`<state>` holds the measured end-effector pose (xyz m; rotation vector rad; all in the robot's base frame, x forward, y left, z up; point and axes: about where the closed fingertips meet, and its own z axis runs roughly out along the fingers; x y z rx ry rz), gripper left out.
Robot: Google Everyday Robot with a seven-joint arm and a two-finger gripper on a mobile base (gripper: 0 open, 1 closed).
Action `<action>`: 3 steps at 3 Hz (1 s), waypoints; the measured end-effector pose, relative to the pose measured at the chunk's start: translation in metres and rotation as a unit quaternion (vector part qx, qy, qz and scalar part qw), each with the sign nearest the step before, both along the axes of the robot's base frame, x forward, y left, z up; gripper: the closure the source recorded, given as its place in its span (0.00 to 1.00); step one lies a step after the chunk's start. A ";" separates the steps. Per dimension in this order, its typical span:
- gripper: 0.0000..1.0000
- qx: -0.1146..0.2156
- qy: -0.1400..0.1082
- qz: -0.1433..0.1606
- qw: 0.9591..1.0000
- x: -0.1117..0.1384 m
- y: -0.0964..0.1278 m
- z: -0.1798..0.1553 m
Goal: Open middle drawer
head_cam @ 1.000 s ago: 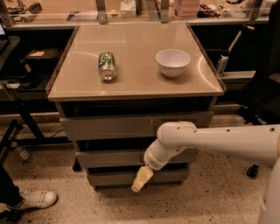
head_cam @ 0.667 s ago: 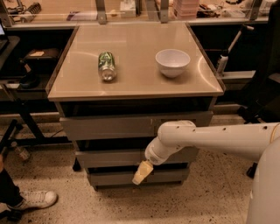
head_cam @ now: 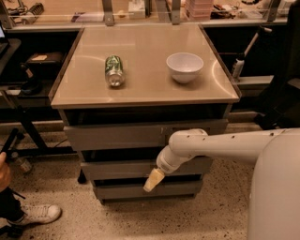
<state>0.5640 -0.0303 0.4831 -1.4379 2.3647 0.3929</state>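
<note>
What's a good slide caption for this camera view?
Gripper low before the middle drawer; green can and white bowl on the cabinet top.

Room setting. A speckled terrazzo floor [head_cam: 61,197], pale with dark flecks, fills the near ground. At centre stands a grey cabinet whose tan tabletop [head_cam: 145,89] carries soft glare from overhead light. Far side: a long bench [head_cam: 70,18] runs left to right, its surface cluttered with small items too indistinct to name, and grey uprights [head_cam: 108,11] rise from it. Left: a black desk frame [head_cam: 26,126] with angled legs and dark shelving above. Near left: a white sneaker [head_cam: 40,214] rests on the floor. Right: dark furniture [head_cam: 281,89], form unclear. The gripper [head_cam: 153,180] hangs in front of the cabinet's lower part, near centre.
</note>
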 end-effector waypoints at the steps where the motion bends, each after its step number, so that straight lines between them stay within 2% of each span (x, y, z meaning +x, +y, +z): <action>1: 0.00 -0.002 -0.004 -0.009 1.000 0.018 -0.004 -0.021; 3: 0.00 -0.003 0.007 -0.005 1.000 0.023 -0.002 -0.042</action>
